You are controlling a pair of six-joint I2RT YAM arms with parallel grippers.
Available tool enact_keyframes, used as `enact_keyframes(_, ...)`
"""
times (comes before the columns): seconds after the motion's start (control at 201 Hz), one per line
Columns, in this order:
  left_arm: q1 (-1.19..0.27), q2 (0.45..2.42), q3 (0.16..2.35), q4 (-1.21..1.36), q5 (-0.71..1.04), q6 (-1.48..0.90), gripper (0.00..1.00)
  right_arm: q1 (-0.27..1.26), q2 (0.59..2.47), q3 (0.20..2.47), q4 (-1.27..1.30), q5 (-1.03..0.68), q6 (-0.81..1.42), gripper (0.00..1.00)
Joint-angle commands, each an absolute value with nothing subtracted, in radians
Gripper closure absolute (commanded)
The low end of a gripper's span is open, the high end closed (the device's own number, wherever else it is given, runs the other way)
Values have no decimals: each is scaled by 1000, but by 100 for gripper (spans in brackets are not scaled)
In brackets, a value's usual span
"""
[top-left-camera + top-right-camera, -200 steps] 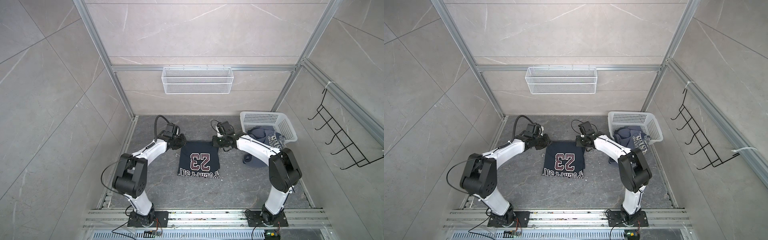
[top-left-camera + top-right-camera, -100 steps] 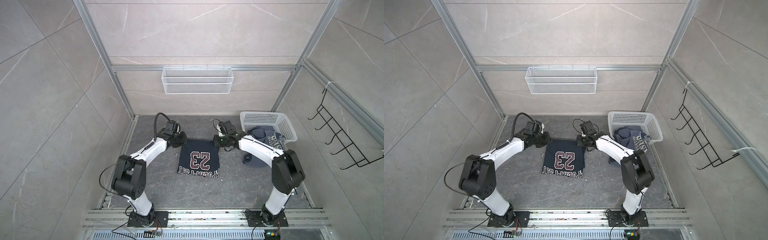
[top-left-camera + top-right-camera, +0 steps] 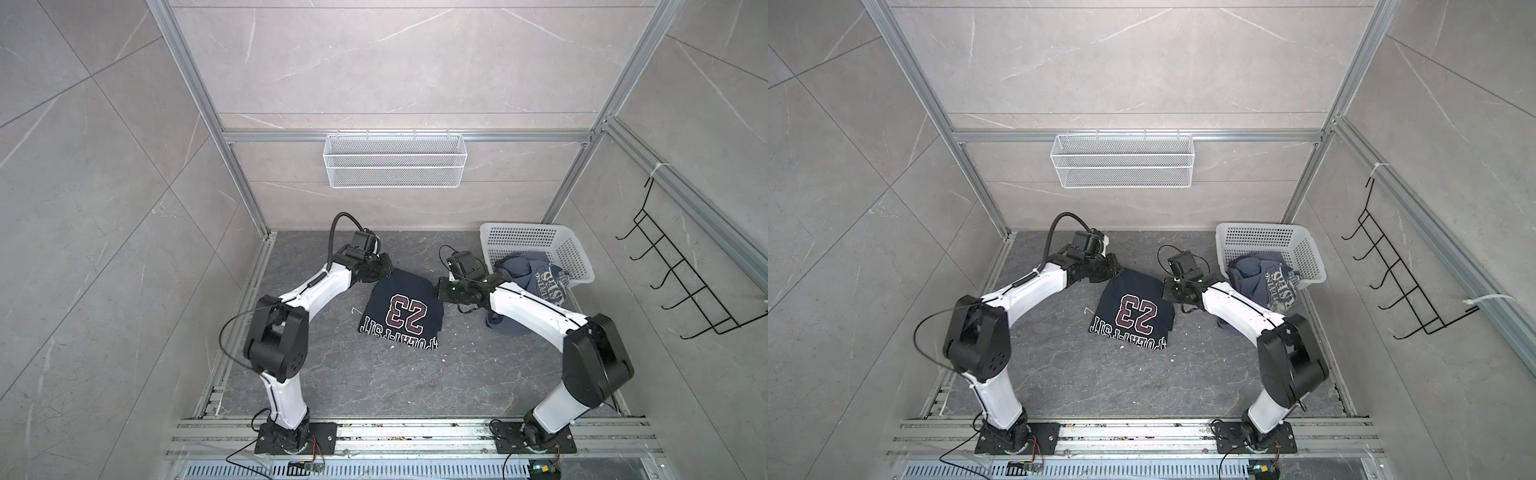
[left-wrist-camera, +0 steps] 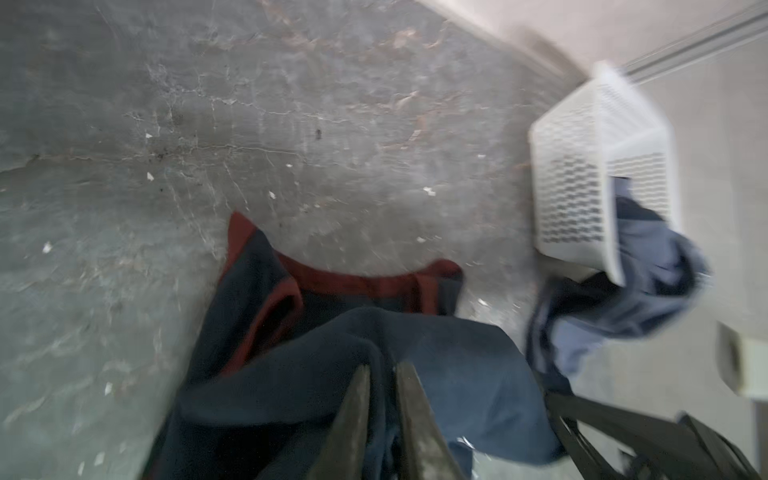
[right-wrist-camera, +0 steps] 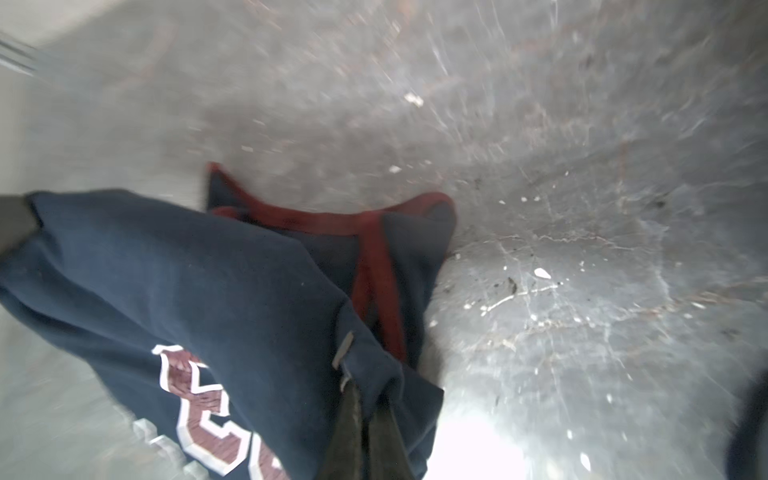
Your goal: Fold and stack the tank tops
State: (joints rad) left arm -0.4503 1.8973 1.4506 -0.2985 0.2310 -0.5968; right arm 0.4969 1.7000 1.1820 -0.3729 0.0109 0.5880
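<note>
Navy tank top mid floor, far corners pinched: my left gripper and right gripper both clamped narrow on cloth. Blue tank top spills from basket.

Soft, even light in both top views, brightest toward 12 o'clock.
Wrist views smear with motion blur; white glare, perhaps a lamp's reflection, washes the floor in the right one.
</note>
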Motion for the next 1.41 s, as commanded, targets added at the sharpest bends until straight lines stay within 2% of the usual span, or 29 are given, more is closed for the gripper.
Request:
enact_keyframes(0.0,-426,1971,1514,-340,181,-578,81,474,1777,1207,-353,61,592,100)
enact_keyframes(0.144,-401,2073,1594,-372,128,-583,77,434,1877,1261,-316,38,569,100)
enact_keyframes(0.189,-397,2098,1625,-396,115,-585,73,426,1905,1289,-318,35,557,98)
enact_keyframes(0.319,-396,2115,1647,-400,82,-598,62,403,1973,1370,-331,35,522,78)
enact_keyframes(0.428,-387,2106,1656,-422,44,-615,59,391,2009,1432,-350,27,484,57)
enact_keyframes(0.572,-380,2027,1628,-487,-63,-629,38,387,2000,1473,-423,33,442,41)
enact_keyframes(0.672,-386,1915,1558,-507,-97,-637,34,387,1912,1408,-435,19,438,34)
enact_keyframes(0.796,-461,1780,1465,-490,-134,-619,32,401,1780,1285,-424,-55,449,33)
enact_keyframes(0.911,-523,1761,1408,-421,-42,-610,33,438,1752,1237,-425,-102,445,35)
enact_keyframes(1.06,-536,1863,1419,-364,40,-639,36,456,1828,1247,-410,-95,452,40)
enact_keyframes(1.249,-503,2032,1505,-354,40,-655,37,454,1984,1358,-426,-50,441,49)
enact_keyframes(1.409,-445,2101,1507,-336,18,-672,37,454,2081,1441,-436,-39,424,49)
